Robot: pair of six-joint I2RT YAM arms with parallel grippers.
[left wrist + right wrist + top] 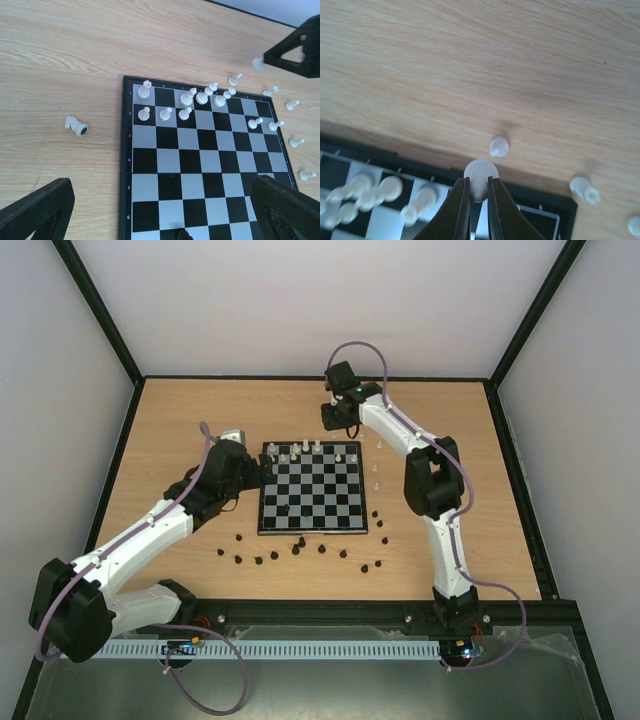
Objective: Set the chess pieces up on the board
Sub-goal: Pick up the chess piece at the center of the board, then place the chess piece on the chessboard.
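White piece (481, 172) is pinched by right gripper (479, 192) above far edge of board (121, 160); left gripper (160, 189) spread, empty. Placement on back rank judged next.

Pale wood-grain table (180, 420), plain white walls (300, 300) on three sides, black frame struts (98, 310), soft even light

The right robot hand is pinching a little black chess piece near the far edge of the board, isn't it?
Not quite: the piece is white, not black. The right wrist view shows the right gripper shut on a small white piece, near the far edge of the board.
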